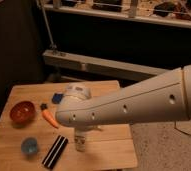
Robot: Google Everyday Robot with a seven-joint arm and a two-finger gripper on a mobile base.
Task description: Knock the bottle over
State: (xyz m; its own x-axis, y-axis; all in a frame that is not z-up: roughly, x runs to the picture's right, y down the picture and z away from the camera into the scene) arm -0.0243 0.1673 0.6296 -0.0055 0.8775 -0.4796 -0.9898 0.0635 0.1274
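The bottle (79,142) is small and whitish and stands upright on the wooden table (109,150), near the front edge, right of the striped bar. My gripper (85,131) hangs just over the bottle's top and is mostly hidden behind my big white arm (134,102), which crosses the view from the right. The bottle's cap is covered by the gripper.
An orange carrot (50,116) lies left of the bottle. A red bowl (22,111) is at the far left. A blue round cup (29,146) and a black-and-white striped bar (55,150) sit at the front left. A small blue object (57,98) lies behind the carrot. Metal shelving (89,62) stands behind the table.
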